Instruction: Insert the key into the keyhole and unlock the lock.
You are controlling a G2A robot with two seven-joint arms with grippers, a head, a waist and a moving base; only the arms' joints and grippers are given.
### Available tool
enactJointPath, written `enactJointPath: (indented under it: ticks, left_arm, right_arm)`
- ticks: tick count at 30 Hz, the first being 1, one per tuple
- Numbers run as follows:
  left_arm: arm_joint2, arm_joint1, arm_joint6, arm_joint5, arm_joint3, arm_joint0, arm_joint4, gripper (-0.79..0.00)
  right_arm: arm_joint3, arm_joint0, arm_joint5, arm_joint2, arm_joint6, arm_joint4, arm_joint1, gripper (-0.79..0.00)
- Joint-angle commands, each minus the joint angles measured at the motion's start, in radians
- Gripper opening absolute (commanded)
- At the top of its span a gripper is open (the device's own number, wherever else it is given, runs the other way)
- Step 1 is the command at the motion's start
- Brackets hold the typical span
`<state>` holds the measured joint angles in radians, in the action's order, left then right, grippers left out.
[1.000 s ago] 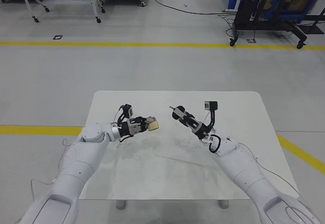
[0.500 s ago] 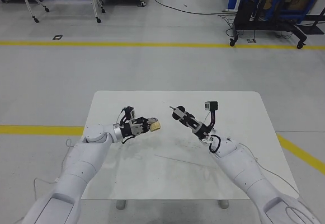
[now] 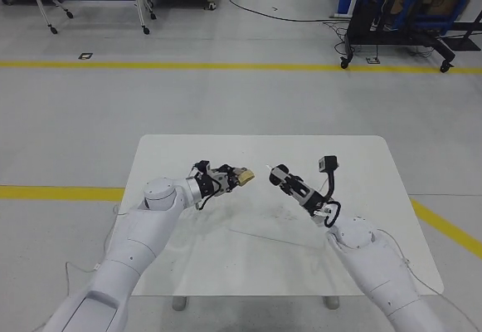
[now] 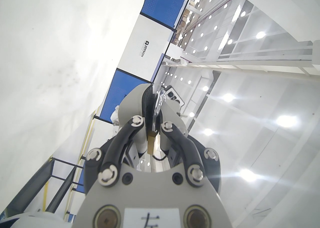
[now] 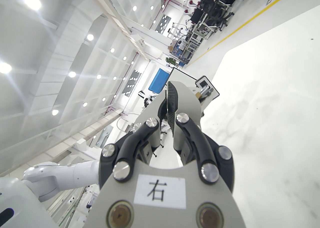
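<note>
Lock [image 3: 243,176]: a small brass padlock, held in the air off the desk. In the left wrist view its brass body and a shiny metal part show in the slit between the fingers. Which face carries the keyhole cannot be told.
Left tool [image 3: 231,177]: pinching the lock, its fingers [image 4: 132,106] pressed against the lock's two sides. The brass end sticks out past the fingertips.
Key [image 3: 270,168]: a thin pale sliver just beside the lock, on the robot's right of it. It stands apart from the lock with a small gap between them, its free tip towards the brass end. It is too small to make out its teeth.
Right tool [image 3: 279,173]: on the far side of the key from the lock, facing it. Its fingers [image 5: 186,103] are pressed together on the key's back end. In the right wrist view the ribbed pads lie almost face to face.
Desk [image 3: 357,158]: white and lightly scuffed, lying beneath the lock. Neither lock nor key touches it.
</note>
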<state>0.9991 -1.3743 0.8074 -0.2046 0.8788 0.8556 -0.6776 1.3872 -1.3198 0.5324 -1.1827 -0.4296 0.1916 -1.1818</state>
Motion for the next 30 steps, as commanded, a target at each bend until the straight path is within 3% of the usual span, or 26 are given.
enactJointPath:
  ticks: [1,2,19,27,30]
  left_arm:
    - [-0.003,-0.005,-0.014,0.011,-0.012,-0.01,-0.007,-0.785]
    - [0.002,-0.008,-0.018,0.029,-0.023,-0.013,-0.02,-0.785]
    - [0.004,-0.008,-0.017,0.035,-0.03,-0.015,-0.027,-0.785]
    - [0.004,-0.008,-0.017,0.035,-0.03,-0.015,-0.027,-0.785]
    - [0.004,-0.008,-0.017,0.035,-0.03,-0.015,-0.027,-0.785]
  right_arm:
    - [0.115,-0.071,-0.069,-0.049,0.007,-0.028,0.012,-0.785]
    - [0.165,-0.102,-0.096,-0.068,0.006,-0.036,0.017,-0.785]
    - [0.165,-0.103,-0.101,-0.069,0.01,-0.037,0.017,-0.785]
    - [0.224,-0.074,-0.523,-0.027,-0.067,0.016,0.013,-0.785]
    - [0.253,-0.064,-0.621,-0.004,-0.041,-0.008,0.01,-0.785]
